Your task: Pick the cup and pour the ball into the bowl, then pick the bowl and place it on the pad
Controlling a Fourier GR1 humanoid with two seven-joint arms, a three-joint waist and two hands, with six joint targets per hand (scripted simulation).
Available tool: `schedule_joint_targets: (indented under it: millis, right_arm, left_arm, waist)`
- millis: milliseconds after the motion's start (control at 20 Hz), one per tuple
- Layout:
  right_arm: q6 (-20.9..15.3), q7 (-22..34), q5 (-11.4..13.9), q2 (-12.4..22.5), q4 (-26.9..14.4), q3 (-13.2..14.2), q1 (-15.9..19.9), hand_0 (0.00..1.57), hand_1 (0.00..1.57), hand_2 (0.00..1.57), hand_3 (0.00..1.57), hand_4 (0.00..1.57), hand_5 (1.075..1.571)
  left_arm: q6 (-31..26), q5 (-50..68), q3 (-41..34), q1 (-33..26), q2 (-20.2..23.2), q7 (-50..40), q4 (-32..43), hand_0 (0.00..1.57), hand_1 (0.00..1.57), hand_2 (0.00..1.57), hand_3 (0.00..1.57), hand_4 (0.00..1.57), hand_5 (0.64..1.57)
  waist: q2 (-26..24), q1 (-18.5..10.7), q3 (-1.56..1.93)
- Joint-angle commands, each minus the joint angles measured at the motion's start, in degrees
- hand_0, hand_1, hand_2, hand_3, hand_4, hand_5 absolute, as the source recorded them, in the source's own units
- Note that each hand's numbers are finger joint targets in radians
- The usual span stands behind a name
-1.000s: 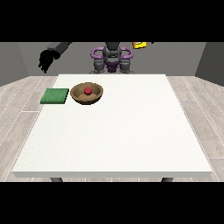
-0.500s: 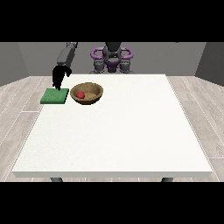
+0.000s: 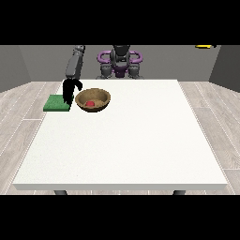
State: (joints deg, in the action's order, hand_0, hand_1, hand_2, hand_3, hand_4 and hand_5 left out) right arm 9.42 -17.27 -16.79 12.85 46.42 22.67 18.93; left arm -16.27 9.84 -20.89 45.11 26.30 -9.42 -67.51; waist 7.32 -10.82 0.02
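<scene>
The black hand at the view's left [image 3: 70, 90] hangs fingers-down between the flat green square pad [image 3: 56, 103] and the round brown wooden bowl [image 3: 93, 100]; whether its fingers are apart or together, I cannot tell. A small red ball [image 3: 90, 103] lies inside the bowl, far-left on the white desk [image 3: 126, 145].

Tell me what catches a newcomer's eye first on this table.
The wooden bowl with a red ball inside, at the table's far-left corner. Beside it, at the view's left, lies a green pad, and a black hand hangs between pad and bowl, fingers pointing down.
</scene>
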Motion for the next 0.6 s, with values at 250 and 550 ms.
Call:
schedule_joint_targets:
  millis: [250, 550]
  right_arm:
    - [-0.19, -8.78, 0.95, 1.68, -11.39, 0.84, 7.36, 0.0, 0.0, 0.0, 0.0, 0.51, 1.552]
    - [2.09, -12.69, 1.15, 3.11, -14.13, 1.14, 6.67, 0.0, 0.0, 0.0, 0.0, 0.45, 1.546]
  left_arm:
    - [-2.36, 4.68, -2.66, -0.46, 4.95, -1.6, -4.56, 0.0, 0.0, 0.0, 0.0, 1.02, 1.533]
    - [-3.51, 7.37, -2.91, -1.09, 6.16, -4.52, -8.15, 0.0, 0.0, 0.0, 0.0, 1.02, 1.54]
  waist:
    - [5.81, -0.31, 0.05]
    - [6.86, -1.59, 0.06]
